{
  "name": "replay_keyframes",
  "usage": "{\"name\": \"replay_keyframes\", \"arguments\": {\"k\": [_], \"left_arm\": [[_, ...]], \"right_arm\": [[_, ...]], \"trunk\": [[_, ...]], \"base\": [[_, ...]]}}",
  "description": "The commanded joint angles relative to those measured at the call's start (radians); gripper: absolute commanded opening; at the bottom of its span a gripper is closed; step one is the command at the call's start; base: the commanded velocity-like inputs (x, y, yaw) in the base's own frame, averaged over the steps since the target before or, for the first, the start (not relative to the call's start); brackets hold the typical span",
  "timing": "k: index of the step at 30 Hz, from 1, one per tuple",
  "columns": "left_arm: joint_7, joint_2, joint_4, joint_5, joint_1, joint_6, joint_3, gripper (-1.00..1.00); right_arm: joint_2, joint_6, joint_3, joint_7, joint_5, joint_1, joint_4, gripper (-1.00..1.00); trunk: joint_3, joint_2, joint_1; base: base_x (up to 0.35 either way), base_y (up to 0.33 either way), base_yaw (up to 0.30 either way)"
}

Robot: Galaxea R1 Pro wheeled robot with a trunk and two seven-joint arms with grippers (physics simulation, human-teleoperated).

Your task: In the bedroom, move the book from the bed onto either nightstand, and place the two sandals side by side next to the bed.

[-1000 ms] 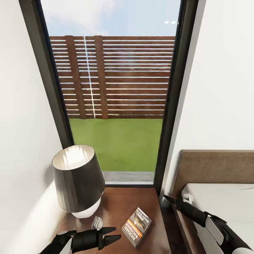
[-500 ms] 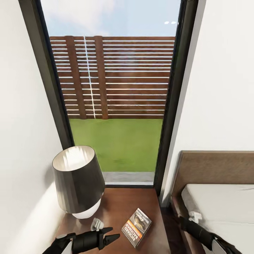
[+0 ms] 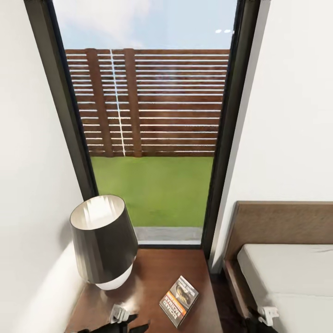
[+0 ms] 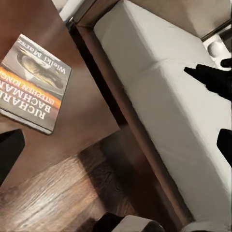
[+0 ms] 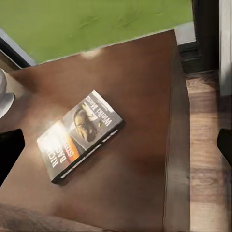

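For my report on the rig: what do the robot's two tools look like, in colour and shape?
Both are matte black. The left tool has two tapered, pointed fingers and a small light-grey bracket at its base. The right tool looks alike, with a white bracket.

The head view's bottom edge cuts off the left gripper (image 3: 132, 322), so its fingers' spread is unclear; the bed (image 3: 296, 268) runs off the right edge.

book (image 4: 33, 82) cover reads "RICHARD BACHMAN", "STEPHEN KING", "Wielki Marsz", lying on nightstand (image 5: 140, 159)
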Motion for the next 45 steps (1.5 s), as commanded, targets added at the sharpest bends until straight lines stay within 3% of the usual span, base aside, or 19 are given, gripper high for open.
{"name": "replay_keyframes", "arguments": {"k": [1, 3, 5, 14, 18, 19, 24, 25, 26, 28, 29, 31, 35, 45], "left_arm": [[0.008, 0.001, 0.039, 0.008, -0.001, -0.035, -0.007, 1.0], [0.037, 0.001, 0.13, 0.008, -0.001, -0.123, -0.008, 1.0], [0.05, -0.001, 0.183, 0.008, -0.001, -0.18, -0.009, 1.0], [0.071, -0.01, 0.355, 0.008, -0.001, -0.266, -0.013, 1.0], [0.177, -0.017, 0.371, -0.003, 0.012, -0.278, -0.014, 1.0], [0.238, -0.018, 0.373, -0.027, 0.036, -0.279, -0.014, 1.0], [0.392, -0.024, 0.375, -0.163, 0.075, -0.277, -0.014, 1.0], [0.412, -0.025, 0.376, -0.175, 0.077, -0.276, -0.014, 1.0], [0.473, -0.03, 0.376, -0.2, 0.088, -0.275, -0.014, 1.0], [0.529, -0.035, 0.376, -0.215, 0.107, -0.275, -0.015, 1.0], [0.581, -0.04, 0.375, -0.228, 0.124, -0.275, -0.015, 1.0], [0.614, -0.045, 0.375, -0.237, 0.133, -0.274, -0.015, 1.0], [0.627, -0.047, 0.375, -0.241, 0.137, -0.274, -0.014, 1.0], [0.63, -0.048, 0.375, -0.243, 0.138, -0.274, -0.014, 1.0]], "right_arm": [[0.002, -0.015, 0.0, 0.003, -0.005, 0.017, 0.006, 1.0], [0.009, -0.026, 0.0, -0.001, -0.005, 0.087, 0.008, 1.0], [0.012, -0.029, 0.0, -0.005, -0.005, 0.118, 0.009, 1.0], [0.014, -0.029, 0.0, -0.086, -0.004, 0.231, 0.01, 1.0], [0.015, -0.026, 0.0, -0.093, -0.004, 0.254, 0.01, 1.0], [0.015, -0.025, 0.0, -0.093, -0.004, 0.259, 0.01, 1.0], [0.015, -0.017, 0.0, -0.093, -0.004, 0.264, 0.011, 1.0], [0.015, -0.017, 0.0, -0.093, -0.004, 0.264, 0.011, 1.0], [0.016, -0.016, 0.0, -0.1, -0.004, 0.264, 0.011, 1.0], [0.023, -0.016, 0.0, -0.122, -0.004, 0.264, 0.011, 1.0], [0.042, -0.015, 0.0, -0.171, -0.003, 0.264, 0.01, 1.0], [0.055, -0.014, 0.001, -0.218, 0.007, 0.264, 0.009, 1.0], [0.062, -0.015, 0.0, -0.241, 0.033, 0.264, 0.009, 1.0], [0.063, -0.015, 0.0, -0.247, 0.039, 0.264, 0.008, 1.0]], "trunk": [[0.002, 0.007, -0.004], [0.009, 0.021, -0.012], [0.015, 0.035, -0.019], [0.043, 0.098, -0.054], [0.056, 0.126, -0.069], [0.059, 0.133, -0.073], [0.074, 0.168, -0.092], [0.078, 0.175, -0.096], [0.081, 0.182, -0.1], [0.087, 0.196, -0.108], [0.087, 0.196, -0.108], [0.087, 0.196, -0.108], [0.087, 0.196, -0.108], [0.087, 0.196, -0.108]], "base": [[0.0, 0.0, 0.0], [0.0, 0.0, 0.0], [0.0, 0.0, 0.0], [0.0, 0.0, 0.0], [0.0, 0.0, 0.0], [0.0, 0.0, 0.0], [0.0, 0.0, 0.0], [0.0, 0.0, 0.0], [0.0, 0.0, 0.0], [0.0, 0.0, 0.0], [0.0, 0.0, 0.0], [0.0, 0.0, 0.0], [0.0, 0.0, 0.0], [0.0, 0.0, 0.0]]}}
